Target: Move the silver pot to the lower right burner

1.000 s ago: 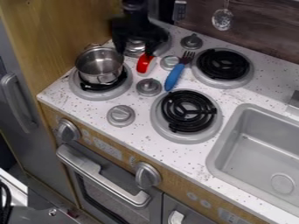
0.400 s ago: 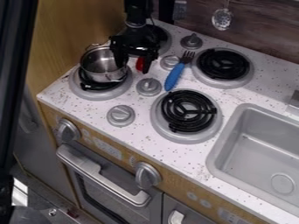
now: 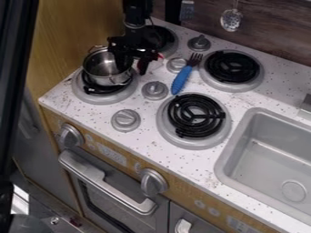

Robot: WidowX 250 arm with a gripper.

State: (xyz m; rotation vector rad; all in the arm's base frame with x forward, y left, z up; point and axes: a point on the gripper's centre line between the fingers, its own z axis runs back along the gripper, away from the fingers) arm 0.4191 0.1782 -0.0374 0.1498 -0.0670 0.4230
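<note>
As the pot (image 3: 104, 68) is on the wrong burner (image 3: 97, 98), the whole move is left; the end effector (image 3: 133, 67) looks spread apart.

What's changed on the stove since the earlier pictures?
The gripper has come toward the camera, down to the right side of the silver pot, its fingers now closer together. The pot has shifted slightly right. A dark shape has entered at the left edge. The blue-handled fork stayed put.

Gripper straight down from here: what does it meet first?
Probably the pot, at its right rim, which looks roughly in line with the gripper. Depth is unclear from this angle, so it might just clear the rim.
</note>
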